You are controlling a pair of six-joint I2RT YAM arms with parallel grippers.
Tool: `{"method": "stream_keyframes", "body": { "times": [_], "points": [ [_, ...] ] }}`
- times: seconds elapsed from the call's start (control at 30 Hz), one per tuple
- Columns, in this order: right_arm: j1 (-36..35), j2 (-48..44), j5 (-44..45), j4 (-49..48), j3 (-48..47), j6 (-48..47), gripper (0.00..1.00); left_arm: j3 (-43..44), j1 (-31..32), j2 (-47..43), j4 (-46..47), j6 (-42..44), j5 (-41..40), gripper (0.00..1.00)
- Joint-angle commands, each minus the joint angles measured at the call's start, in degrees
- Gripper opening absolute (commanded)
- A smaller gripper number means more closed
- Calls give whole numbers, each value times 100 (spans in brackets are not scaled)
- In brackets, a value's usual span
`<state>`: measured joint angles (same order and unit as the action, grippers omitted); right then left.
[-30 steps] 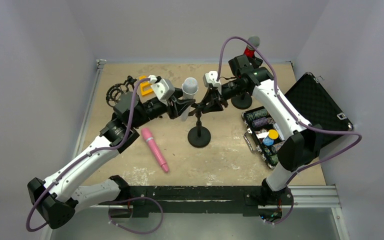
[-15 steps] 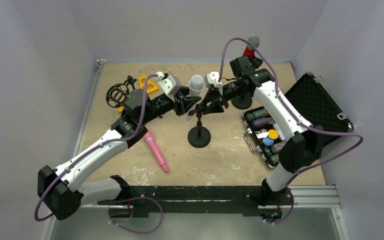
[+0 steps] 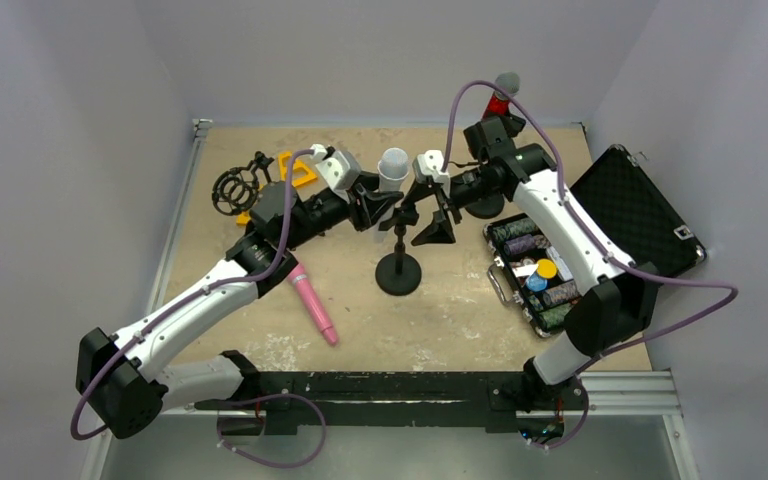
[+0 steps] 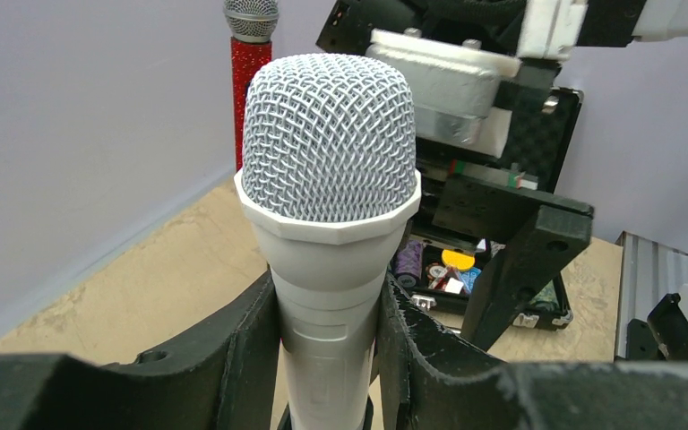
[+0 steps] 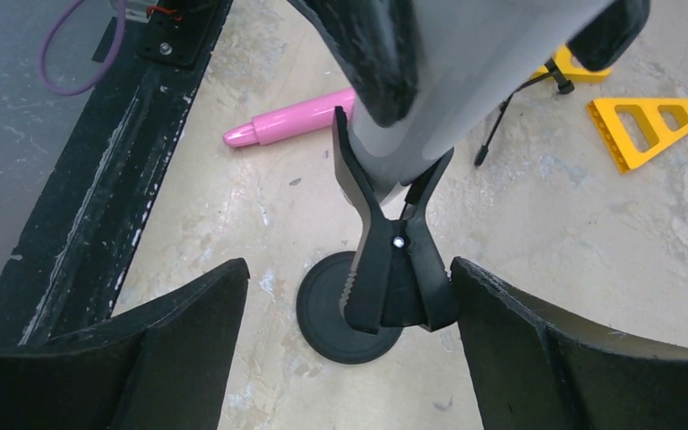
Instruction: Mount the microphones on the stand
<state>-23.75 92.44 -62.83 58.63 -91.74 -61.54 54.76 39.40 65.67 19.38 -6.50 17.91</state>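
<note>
Here the left gripper [image 4: 331,358] is clamped on the white microphone [image 4: 327,179], one black finger on each side of the barrel just under the mesh head. The microphone stands upright, its long axis vertical. Its lower barrel appears to sit between the jaws of the spring clip [image 5: 394,269] on top of the stand [image 5: 345,327]. Straight across from it, the right gripper [image 5: 354,309] is spread wide, its fingers flanking the clip's handles and touching neither. So the clip alone seems to pinch the barrel, and the coming move likely turns on whether that hold is enough for the left gripper to let go. The left arm bends its elbow out to the left and reaches in high above the table, wrist level and fingers pointing at the right gripper. The right arm bends its elbow out over the open case [image 3: 640,215] and reaches back toward the stand. Beyond the right gripper the red microphone [image 4: 249,90] stands upright on a second stand. The pink microphone [image 5: 291,125] lies flat on the table back toward the left arm's base, nearer that arm.
</note>
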Motion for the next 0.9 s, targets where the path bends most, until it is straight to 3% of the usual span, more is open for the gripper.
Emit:
{"method": "stream_keyframes", "body": {
  "times": [0.0, 0.2, 0.3, 0.73, 0.87],
  "points": [
    [-33, -439, -256, -85, 86, 45, 88, 30, -37, -83, 8, -20, -74, 6],
    [-25, -612, -196, -314, 300, 201, 90, 226, -37, -161, -328, -98, 37, 53],
    [-20, -637, -162, -340, 340, 230, 90, 267, -37, -225, -469, -140, 8, 67],
    [260, -1207, -157, -502, 691, 403, 91, 110, -37, -1369, -1480, 68, -408, 99],
    [485, -1536, -206, -599, 992, 415, 91, -169, -37, -2043, -2174, 199, -687, 99]
  ]
}}
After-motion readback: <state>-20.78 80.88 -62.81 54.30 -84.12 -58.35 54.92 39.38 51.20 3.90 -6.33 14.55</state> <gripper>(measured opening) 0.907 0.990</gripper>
